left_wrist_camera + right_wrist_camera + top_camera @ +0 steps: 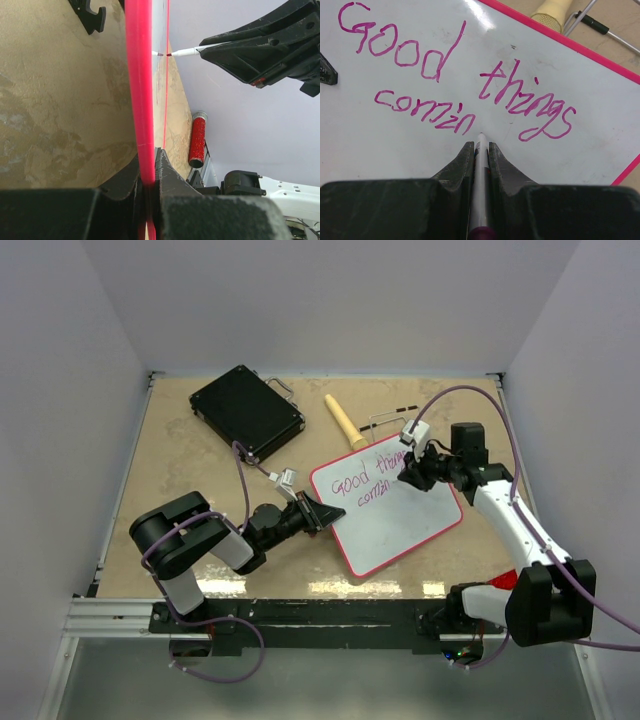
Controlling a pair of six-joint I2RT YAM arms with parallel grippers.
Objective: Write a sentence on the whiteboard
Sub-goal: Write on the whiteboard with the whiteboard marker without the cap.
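Top view: tan mottled table carries the lot. Small glossy whiteboard w/ thin red-pink rim and rounded corners sits askew, approx 4 o'clock from table centre. Black rectangular hard case is at 10 o'clock, well apart from the board. Pink-purple handwritten sentence so far reads "Good things" on line one and "comin" on line two. Left gripper is at the board's 9 o'clock edge, clamped tight on the rim. Right gripper is over the board's 1 o'clock area, closed on a pen. Cream cylindrical handle is at 12 o'clock, near the rim. Smallest: the slim white marker in the right gripper, its tip hovering over the surface just past the "n".
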